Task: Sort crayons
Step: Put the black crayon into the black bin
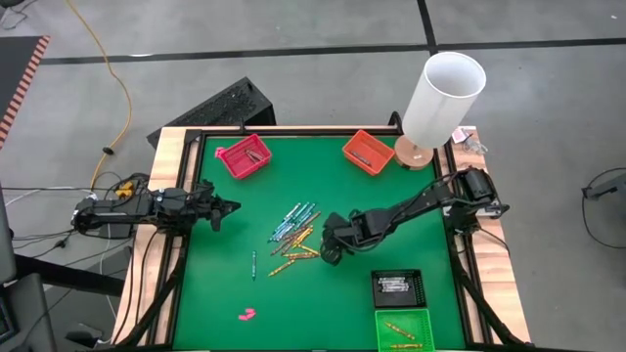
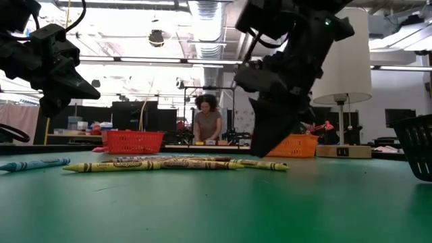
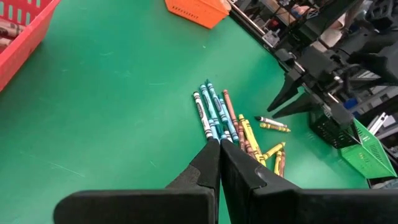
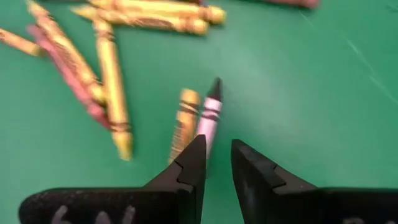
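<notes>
A loose heap of crayons (image 1: 293,235), blue-teal, yellow-orange and reddish, lies on the green mat at the middle of the table. One teal crayon (image 1: 253,264) lies apart to their left. My right gripper (image 4: 217,158) slants down at the heap's right end, open by a narrow gap with a crayon's end showing in it. A pale purple crayon (image 4: 210,115) and an orange one (image 4: 185,121) lie side by side just ahead of its fingertips. My left gripper (image 3: 219,146) hangs shut over the table's left edge, pointing at the heap from afar.
A red tray (image 1: 243,156) and an orange tray (image 1: 368,152) stand at the far side. A black tray (image 1: 398,286) and a green tray (image 1: 402,330), both holding crayons, stand near right. A lamp (image 1: 440,98) is at the far right corner, and a pink lump (image 1: 246,314) near the front.
</notes>
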Robot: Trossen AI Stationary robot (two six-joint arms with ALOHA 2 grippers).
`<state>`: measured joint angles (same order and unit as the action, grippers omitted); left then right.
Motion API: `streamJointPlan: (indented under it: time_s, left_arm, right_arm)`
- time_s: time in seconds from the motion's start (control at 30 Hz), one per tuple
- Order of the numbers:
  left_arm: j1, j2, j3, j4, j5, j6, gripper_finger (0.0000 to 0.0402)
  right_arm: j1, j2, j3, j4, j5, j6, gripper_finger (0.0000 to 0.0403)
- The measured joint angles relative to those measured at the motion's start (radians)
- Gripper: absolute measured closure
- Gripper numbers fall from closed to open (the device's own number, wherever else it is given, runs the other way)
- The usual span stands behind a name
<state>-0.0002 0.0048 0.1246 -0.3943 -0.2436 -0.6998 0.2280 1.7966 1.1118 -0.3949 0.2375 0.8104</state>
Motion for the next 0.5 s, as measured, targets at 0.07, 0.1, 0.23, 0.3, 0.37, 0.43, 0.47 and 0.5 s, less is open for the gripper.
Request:
streamJointPlan:
  time_s: [0.07,0.1,0.23,0.3,0.37,0.43,0.47,0.5]
  left_arm:
    - [0.0,0.0,0.0,0.0,0.0,0.0,0.0401]
    - [0.0,0.0,0.0,0.0,-0.001,0.0,0.0401]
    - [0.0,0.0,0.0,0.0,-0.005,0.007,0.0401]
    - [0.0,0.0,0.0,0.0,-0.005,0.01,0.0401]
    - [0.0,0.0,0.0,0.001,-0.005,0.011,0.0401]
    - [0.0,0.0,0.0,0.0,-0.006,0.011,0.0401]
    - [0.0,0.0,0.0,0.001,-0.007,0.011,0.0402]
    - [0.0,0.0,0.0,0.001,-0.007,0.011,0.0401]
  right_arm:
    - [0.001,0.0,0.001,0.023,0.0,0.0,0.0305]
    - [0.001,0.0,0.001,0.025,0.0,0.0,0.0305]
    - [0.0,0.019,0.001,0.04,-0.001,-0.001,0.0305]
    - [-0.001,0.024,0.001,0.046,-0.001,-0.004,0.0305]
    - [0.001,0.025,0.001,0.045,-0.001,-0.005,0.0305]
    - [0.0,0.037,0.002,0.046,-0.001,-0.005,0.0305]
    - [0.001,0.04,0.002,0.038,0.001,-0.008,0.0305]
    - [0.001,0.044,0.002,0.039,-0.002,-0.011,0.0305]
